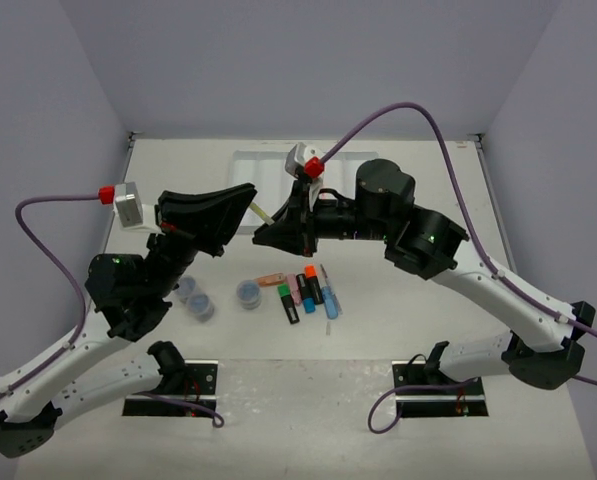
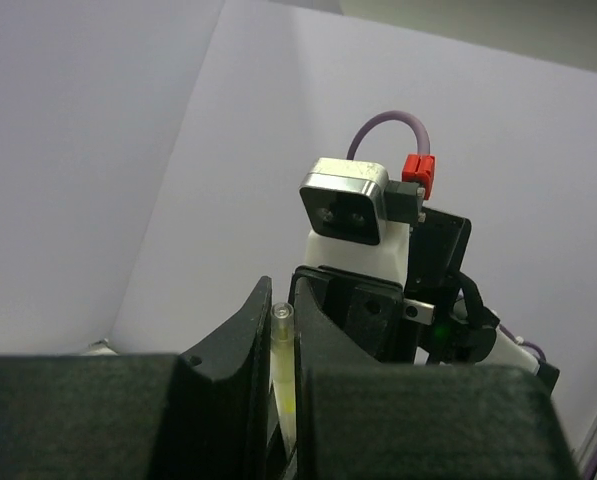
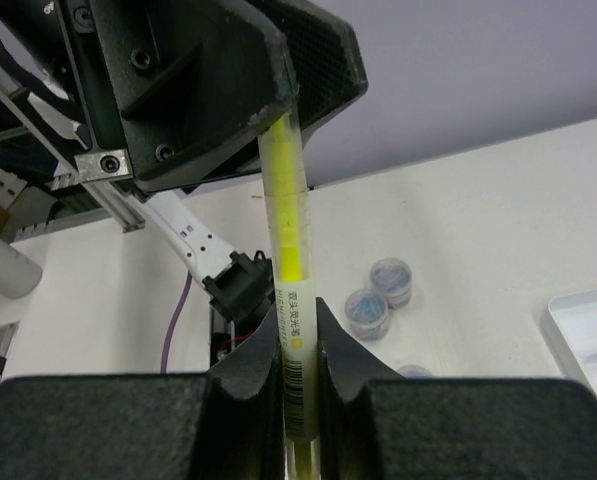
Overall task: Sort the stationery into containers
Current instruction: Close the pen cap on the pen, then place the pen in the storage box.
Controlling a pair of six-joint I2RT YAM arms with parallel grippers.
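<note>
- Top external view: we see the left jaws and the right jaws meeting almost tip to tip above the table (image 1: pixel 378 310). The thin yellow pen (image 1: pixel 261 212) bridges the small gap between them.
- From the left wrist, the left jaws are clenched on one end of the pen (image 2: pixel 283 335). Its clear tip pokes out just past their tips. The right arm's wrist camera (image 2: pixel 343 205) faces us from just beyond.
- From the right wrist, the right jaws grasp the same pen (image 3: pixel 286 200) on its printed, barcoded part. The yellow stretch runs up from them into the left jaws.
- Both pairs of jaws hold the pen at once, and it is clear of the table.
- Below the jaws, toward the arm bases, a cluster of highlighters (image 1: pixel 300 293) lies on the table. We make out pink-orange, green, blue and black-bodied ones lying close together.
- Three round clear tubs (image 1: pixel 201 306) with blue contents sit on the table below the left jaws, well apart from the pen.
- The white tray (image 1: pixel 258 165) lies beyond the jaws at the far side of the table, partly hidden by the right arm. We cannot tell what its compartments hold.
</note>
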